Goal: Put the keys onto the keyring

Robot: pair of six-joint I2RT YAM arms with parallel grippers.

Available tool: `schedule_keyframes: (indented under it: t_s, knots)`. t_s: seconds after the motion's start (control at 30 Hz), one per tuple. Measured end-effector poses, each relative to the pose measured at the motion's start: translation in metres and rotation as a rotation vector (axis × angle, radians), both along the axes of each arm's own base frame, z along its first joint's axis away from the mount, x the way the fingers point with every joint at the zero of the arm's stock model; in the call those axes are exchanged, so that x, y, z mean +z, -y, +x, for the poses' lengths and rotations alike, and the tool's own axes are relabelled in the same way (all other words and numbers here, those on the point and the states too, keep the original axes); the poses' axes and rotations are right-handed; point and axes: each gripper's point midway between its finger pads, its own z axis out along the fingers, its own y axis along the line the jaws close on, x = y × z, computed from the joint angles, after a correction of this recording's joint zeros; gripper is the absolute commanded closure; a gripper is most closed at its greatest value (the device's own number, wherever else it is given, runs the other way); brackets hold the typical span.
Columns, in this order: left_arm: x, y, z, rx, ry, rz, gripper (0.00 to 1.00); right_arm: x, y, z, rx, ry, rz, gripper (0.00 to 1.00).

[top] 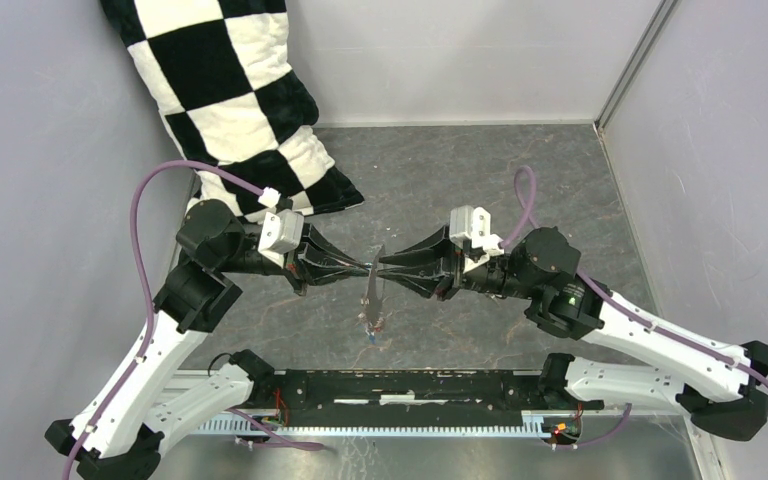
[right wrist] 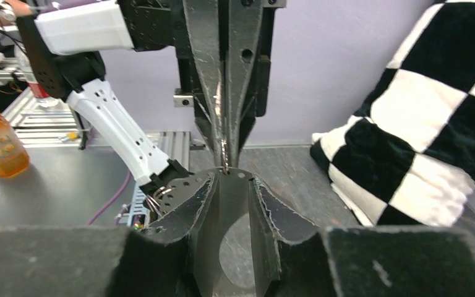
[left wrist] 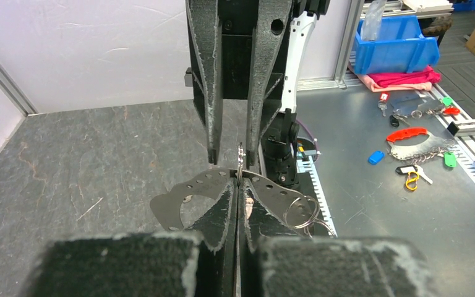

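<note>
Left wrist footage showed the left gripper (left wrist: 237,185) clamped shut on a small split ring threaded through the keyring (left wrist: 164,207), a flat, curved grey metal plate pierced with small holes. Tip to tip with it, the right gripper (left wrist: 232,162) stood narrowly parted, its fingers either side of a thin metal edge without clear contact. The risk lay in the transfer: if the left released before the right closed squarely, the thin plate could twist and drop. The plate sat on edge between both claws, above the grey stone-patterned table (left wrist: 68,154). Small wire split rings (left wrist: 301,210) hung off its far end. Tiny red and blue keys (top: 372,328) dangled beneath, probably attached already, though too small to confirm. A black-and-white checked pillow (top: 230,100) leaned well behind.
</note>
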Motion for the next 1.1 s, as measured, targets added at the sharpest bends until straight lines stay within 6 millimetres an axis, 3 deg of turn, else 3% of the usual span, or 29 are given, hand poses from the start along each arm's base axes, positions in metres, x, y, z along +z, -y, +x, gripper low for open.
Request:
schedule_keyframes:
  t_s: [0.4,0.77,0.93,1.0,1.1]
  knots:
    - [0.001,0.0,0.004,0.025,0.014,-0.013,0.98,-0.001,-0.011,-0.008,0.073,-0.05,0.069,0.81]
    - [-0.003,-0.003,0.002,0.029,0.041,-0.01,0.98,-0.003,-0.015,-0.004,0.065,-0.115,0.108,0.99]
    - [-0.007,-0.005,0.002,0.033,0.081,-0.001,0.98,-0.006,-0.019,-0.003,0.068,-0.143,0.105,0.99]
    - [-0.01,-0.005,0.003,0.034,0.092,0.009,0.96,-0.009,-0.02,-0.002,0.064,-0.15,0.094,0.99]
    - [-0.02,-0.006,0.005,0.038,0.097,0.038,0.84,-0.017,-0.021,0.001,0.048,-0.166,0.053,0.99]
